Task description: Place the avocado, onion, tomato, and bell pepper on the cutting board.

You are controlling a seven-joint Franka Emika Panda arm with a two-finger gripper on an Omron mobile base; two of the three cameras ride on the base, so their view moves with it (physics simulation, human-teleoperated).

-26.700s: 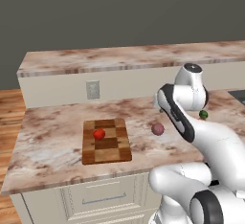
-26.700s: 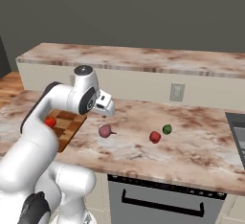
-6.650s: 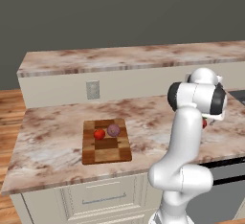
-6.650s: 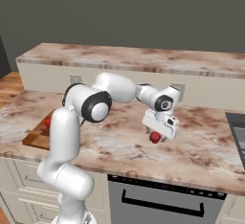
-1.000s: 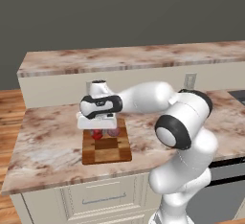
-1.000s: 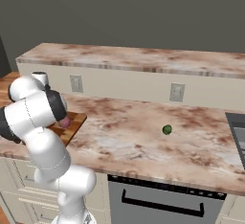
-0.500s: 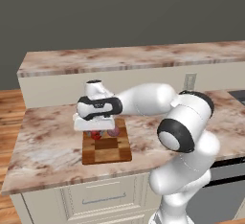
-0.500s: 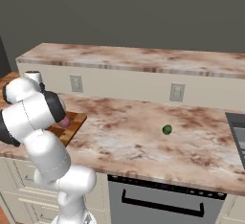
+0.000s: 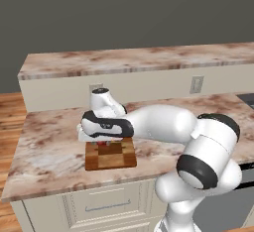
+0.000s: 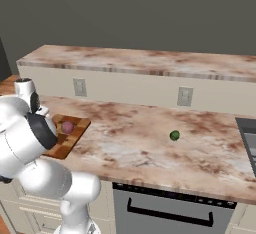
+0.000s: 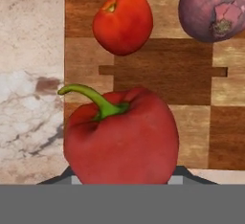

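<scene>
The bell pepper [image 11: 122, 139], red with a green stem, sits close in front of the hand camera and hides the fingertips. My gripper [image 9: 101, 140] is shut on it just above the left part of the cutting board [image 9: 116, 155]. On the board [image 11: 191, 79] beyond the pepper lie the tomato [image 11: 123, 22] and the purple-pink onion [image 11: 215, 7]. From the right base camera the onion [image 10: 67, 127] rests on the board [image 10: 75, 134], just right of my arm. The avocado [image 10: 174, 135] lies alone on the counter far to the right.
The marble counter [image 10: 130, 143] runs along a low back wall with outlets [image 10: 184, 96]. A raised ledge [image 9: 149, 57] tops that wall. A dark sink edge [image 10: 248, 138] sits at the far right. Cabinet drawers [image 9: 104, 206] lie below the counter's front edge.
My hand has shifted slightly toward the counter's front edge and sunk closer to the board, still carrying the bell pepper. The tomato, onion and avocado have stayed put.
</scene>
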